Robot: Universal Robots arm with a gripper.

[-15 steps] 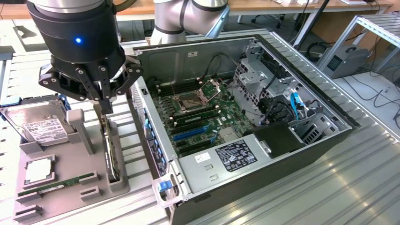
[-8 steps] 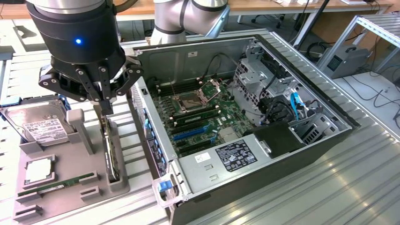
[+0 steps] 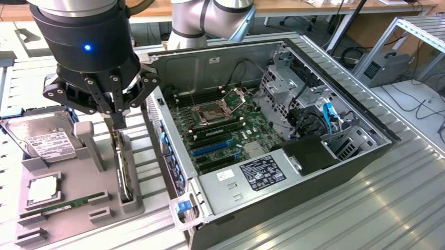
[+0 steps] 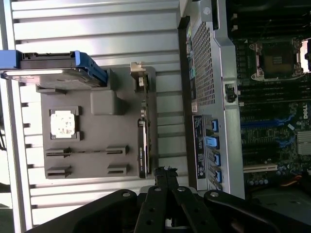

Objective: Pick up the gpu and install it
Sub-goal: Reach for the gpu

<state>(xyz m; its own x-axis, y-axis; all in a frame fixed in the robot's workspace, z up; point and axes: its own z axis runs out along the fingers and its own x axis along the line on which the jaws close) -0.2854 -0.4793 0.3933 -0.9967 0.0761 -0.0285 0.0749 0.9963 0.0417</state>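
The gpu stands on edge in a slot of the grey holder tray, beside the open computer case. In the wrist view the gpu is a thin dark strip with its pale bracket at the far end. My gripper hangs well above the card, toward its end nearer the exterior camera, fingers shut together with nothing between them. The wrist view puts the fingertips slightly to one side of the card's line. Blue expansion slots lie on the motherboard inside the case.
The tray also holds a silver hard drive, a square processor and a green memory stick. A grey post stands beside the gpu. The case wall rises close to the tray.
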